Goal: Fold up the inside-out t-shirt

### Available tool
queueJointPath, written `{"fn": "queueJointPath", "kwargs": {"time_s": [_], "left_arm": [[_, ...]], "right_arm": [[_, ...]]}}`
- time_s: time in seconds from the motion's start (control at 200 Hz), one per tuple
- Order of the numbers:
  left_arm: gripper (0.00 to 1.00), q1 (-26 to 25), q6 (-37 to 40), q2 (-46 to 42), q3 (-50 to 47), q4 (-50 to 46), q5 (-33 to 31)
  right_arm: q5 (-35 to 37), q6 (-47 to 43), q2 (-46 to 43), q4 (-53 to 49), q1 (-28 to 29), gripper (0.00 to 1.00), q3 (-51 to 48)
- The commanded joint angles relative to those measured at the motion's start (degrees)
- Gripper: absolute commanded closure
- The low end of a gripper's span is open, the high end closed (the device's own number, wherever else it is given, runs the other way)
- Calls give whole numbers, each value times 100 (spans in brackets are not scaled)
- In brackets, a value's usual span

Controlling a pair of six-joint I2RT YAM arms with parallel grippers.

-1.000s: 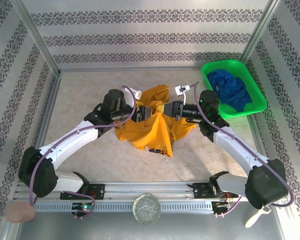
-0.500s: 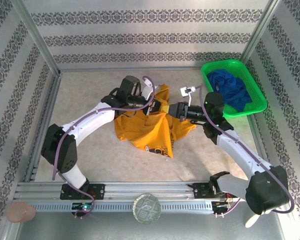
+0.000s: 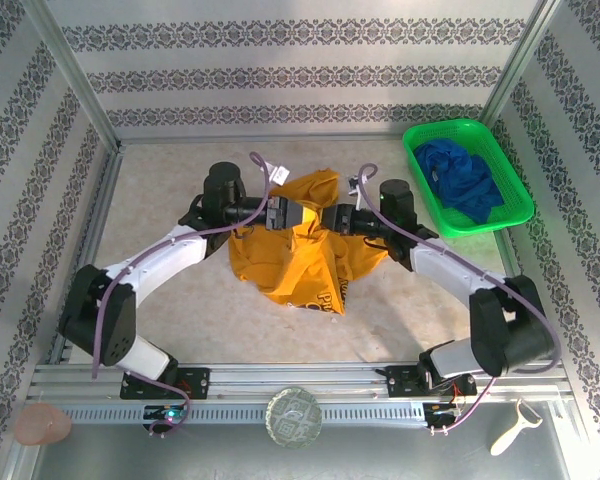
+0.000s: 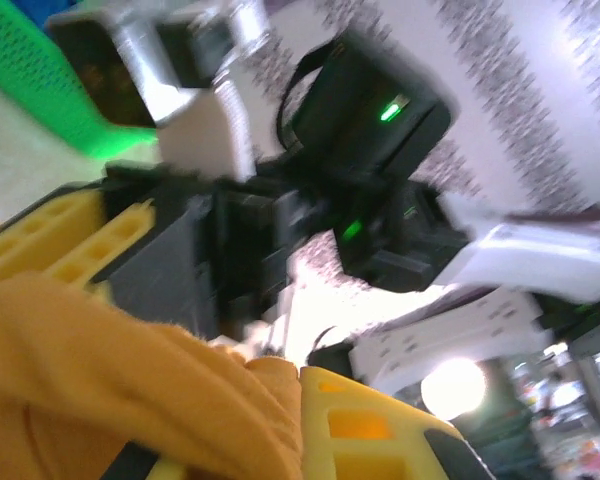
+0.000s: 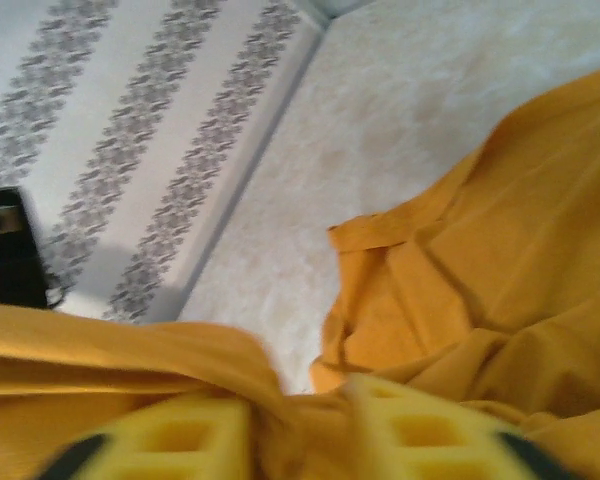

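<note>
The mustard orange-yellow t-shirt (image 3: 300, 255) hangs bunched in the middle of the table, lifted by its upper edge. My left gripper (image 3: 288, 212) is shut on the cloth at the upper left, and my right gripper (image 3: 327, 217) is opening on it just beside, the two almost facing each other. In the left wrist view the orange cloth (image 4: 130, 370) lies pinched against a yellow finger (image 4: 380, 430). In the right wrist view a fold of the t-shirt (image 5: 295, 415) runs between my two yellow fingers (image 5: 170, 440), with more of the shirt (image 5: 480, 270) draped on the table beyond.
A green basket (image 3: 416, 150) holding a dark blue garment (image 3: 465, 178) stands at the back right. The patterned walls enclose the beige table (image 3: 160, 190). A peeler (image 3: 515, 425) lies by the near rail at the right.
Both grippers moved closer together over the shirt's upper edge. The left arm rose a little, and the cloth now hangs drawn up between them.
</note>
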Motion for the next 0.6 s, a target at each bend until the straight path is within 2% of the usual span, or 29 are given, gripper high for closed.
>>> {"fn": "queueJointPath", "kwargs": {"time_s": [0.0, 0.05, 0.1, 0.215, 0.355, 0.46, 0.595], "left_arm": [[100, 228, -2761, 233, -75, 4046, 220], [100, 326, -3119, 380, -155, 4504, -44], [100, 399, -3133, 412, -253, 4573, -296], [100, 428, -2462, 248, -314, 3652, -519], [100, 420, -1990, 47, -309, 2899, -622], [100, 420, -2035, 9, -332, 2848, -657], [100, 425, -2020, -66, -398, 2835, -707]], "right_arm": [[713, 39, -45, -362, 12, 50, 144], [837, 47, -351, -534, -26, 47, 53], [1005, 22, -779, -735, -96, 46, -124], [1320, -10, -1963, -1336, -267, 44, -507], [1372, -137, -3007, -1790, -73, 44, -462], [1385, -270, -3059, -1776, 415, 45, -141], [1562, -680, -2427, -1801, 1085, 43, 438]]}}
